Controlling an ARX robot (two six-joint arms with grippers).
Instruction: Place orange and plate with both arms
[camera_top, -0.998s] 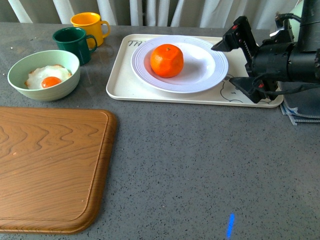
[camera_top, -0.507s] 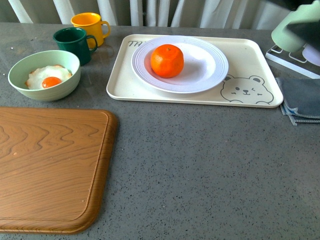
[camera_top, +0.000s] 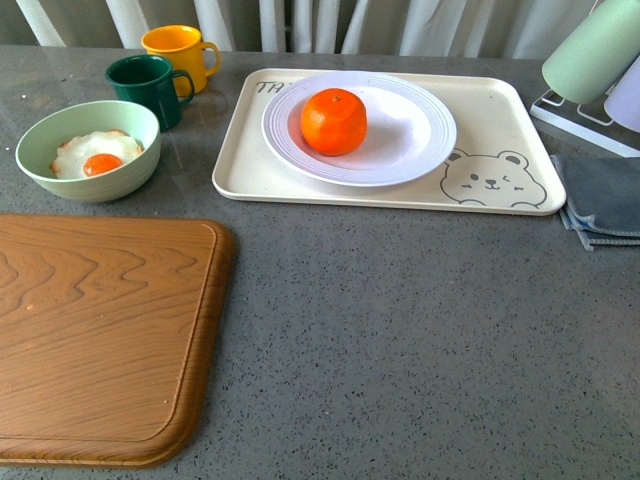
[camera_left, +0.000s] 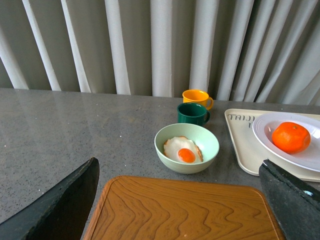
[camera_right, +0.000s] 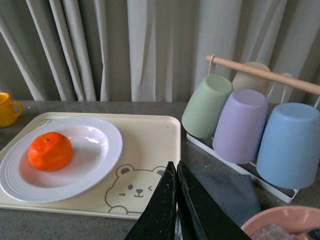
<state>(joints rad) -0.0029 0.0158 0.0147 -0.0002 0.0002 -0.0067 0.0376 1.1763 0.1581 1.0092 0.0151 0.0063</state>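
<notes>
The orange (camera_top: 334, 121) rests in the white ridged plate (camera_top: 415, 150), left of the plate's centre, and the plate stands on the cream bear-printed tray (camera_top: 490, 110). Neither arm shows in the front view. In the left wrist view my left gripper (camera_left: 185, 200) is open, its dark fingers (camera_left: 65, 202) wide apart above the wooden board (camera_left: 180, 212), with the orange (camera_left: 291, 137) and plate (camera_left: 265, 130) off to one side. My right gripper (camera_right: 176, 167) is shut on nothing, drawn back from the tray, apart from the orange (camera_right: 50, 151) and plate (camera_right: 102, 150).
A pale green bowl (camera_top: 40, 140) with a fried egg, a dark green mug (camera_top: 148, 88) and a yellow mug (camera_top: 175, 50) stand at the back left. The wooden board (camera_top: 100, 335) lies front left. A cup rack (camera_right: 240, 120), grey cloth (camera_top: 605, 195) and pink bowl (camera_right: 280, 220) are at the right.
The right arm, which stood open beside the plate's right edge a second ago, has drawn back out of the front view. Orange and plate have not moved.
</notes>
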